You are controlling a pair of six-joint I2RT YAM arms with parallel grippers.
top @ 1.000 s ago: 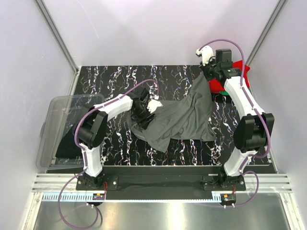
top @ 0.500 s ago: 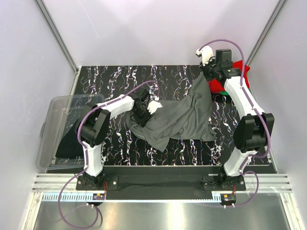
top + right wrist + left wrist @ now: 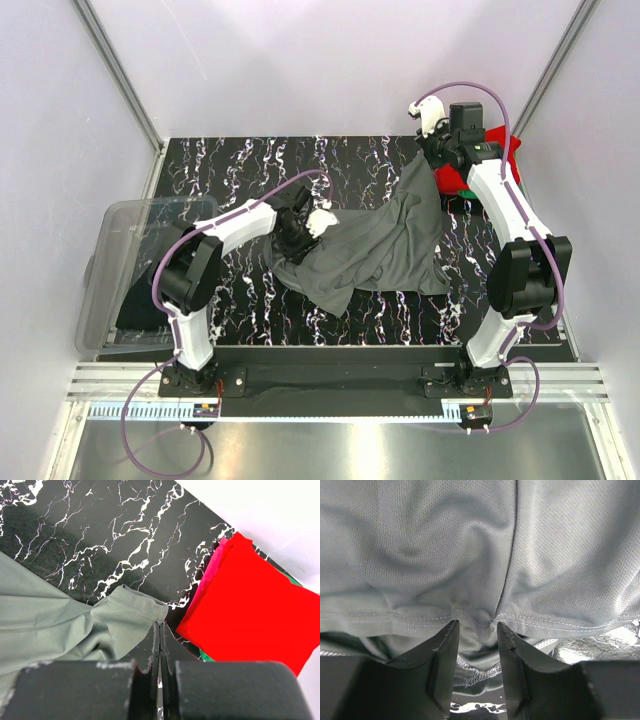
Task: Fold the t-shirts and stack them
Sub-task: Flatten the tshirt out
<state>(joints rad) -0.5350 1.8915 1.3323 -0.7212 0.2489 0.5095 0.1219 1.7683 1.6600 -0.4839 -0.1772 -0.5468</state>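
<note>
Surface: a black table top (image 3: 240, 165) veined in white, closed in by pale walls (image 3: 330, 60) at the far side and both flanks.
Dark grey t-shirt (image 3: 385, 245): spread and rumpled across the middle of the table top, its far right corner raised off the surface.
Left gripper (image 3: 476, 625): seen at the left edge of the dark grey t-shirt in the top view (image 3: 293, 228); its fingers (image 3: 442, 650) are held apart, with the stitched hem puckered just at their tips. No clamping of the cloth is shown.
Right gripper (image 3: 160, 630): clenched, the two fingers pressed together on a hemmed corner of the dark grey t-shirt, which is held up at the far right of the table (image 3: 432, 160).
Red t-shirt (image 3: 250, 597): laid flat at the far right corner of the table, just beside the held corner but apart from it; a pink edge is seen along its left side.
Green cloth (image 3: 206, 656): only a sliver is shown under the near edge of the red t-shirt.
Clear plastic tub (image 3: 120, 250): set at the left edge of the table, well apart from the red t-shirt.
Black cloth (image 3: 140, 308): lying in the near end of the clear plastic tub.
</note>
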